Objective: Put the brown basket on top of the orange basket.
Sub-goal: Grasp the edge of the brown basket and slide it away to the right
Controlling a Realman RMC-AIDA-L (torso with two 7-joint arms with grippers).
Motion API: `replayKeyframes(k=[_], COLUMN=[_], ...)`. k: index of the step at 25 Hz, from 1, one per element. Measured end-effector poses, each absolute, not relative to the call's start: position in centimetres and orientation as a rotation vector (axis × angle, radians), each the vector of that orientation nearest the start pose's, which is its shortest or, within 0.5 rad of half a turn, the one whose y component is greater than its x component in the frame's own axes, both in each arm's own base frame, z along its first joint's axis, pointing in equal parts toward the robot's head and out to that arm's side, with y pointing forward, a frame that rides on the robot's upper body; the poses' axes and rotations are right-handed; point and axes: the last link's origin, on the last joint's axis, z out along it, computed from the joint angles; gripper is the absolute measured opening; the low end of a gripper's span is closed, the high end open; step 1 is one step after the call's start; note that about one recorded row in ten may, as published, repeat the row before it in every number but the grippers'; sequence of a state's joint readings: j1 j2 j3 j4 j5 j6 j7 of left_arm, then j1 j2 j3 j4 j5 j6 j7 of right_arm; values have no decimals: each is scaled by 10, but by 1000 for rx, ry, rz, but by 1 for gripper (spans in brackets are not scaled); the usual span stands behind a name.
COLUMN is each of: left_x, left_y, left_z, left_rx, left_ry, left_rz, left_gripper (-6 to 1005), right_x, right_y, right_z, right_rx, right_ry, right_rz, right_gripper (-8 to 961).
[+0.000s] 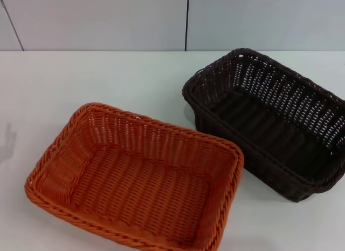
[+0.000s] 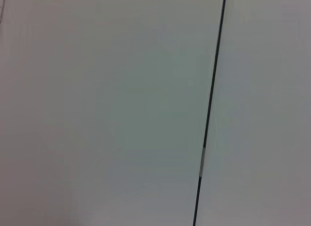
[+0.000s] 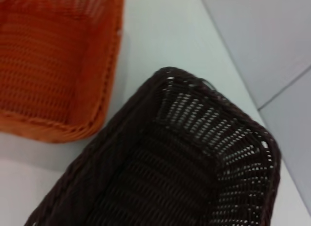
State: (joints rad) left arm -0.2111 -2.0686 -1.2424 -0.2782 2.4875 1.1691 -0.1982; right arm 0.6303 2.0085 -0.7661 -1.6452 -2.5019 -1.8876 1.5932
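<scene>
Neither tool is being shown, so their openness cannot be told. The brown basket [image 1: 267, 121] is sitting on the desk [image 1: 81, 78] just beside the orange basket [image 1: 135, 178], nearly touching; a rim grip risks being caught on it.

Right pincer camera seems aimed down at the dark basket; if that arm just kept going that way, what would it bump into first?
Most likely the brown basket: its open inside fills that view, with the orange basket off to one side. The pincer itself isn't visible, so this is a guess.
</scene>
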Motion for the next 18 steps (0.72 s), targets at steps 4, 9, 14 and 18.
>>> replayKeyframes(k=[4, 9, 14, 18], left_x=[-384, -384, -385, -385], left_y=[278, 278, 278, 279], left_z=[27, 26, 26, 27], left_rx=[-1276, -1274, -1275, -1273], left_ry=[-698, -704, -706, -704], left_rz=[-688, -689, -687, -684], left_gripper=[722, 722, 722, 722], right_x=[171, 166, 168, 172], right_y=[341, 328, 320, 315], right_z=[150, 145, 143, 145], right_rx=[-2670, -2751, -2804, -2794], right_ry=[-158, -184, -182, -201], right_rz=[-390, -423, -464, -527], right_gripper=[749, 749, 749, 749])
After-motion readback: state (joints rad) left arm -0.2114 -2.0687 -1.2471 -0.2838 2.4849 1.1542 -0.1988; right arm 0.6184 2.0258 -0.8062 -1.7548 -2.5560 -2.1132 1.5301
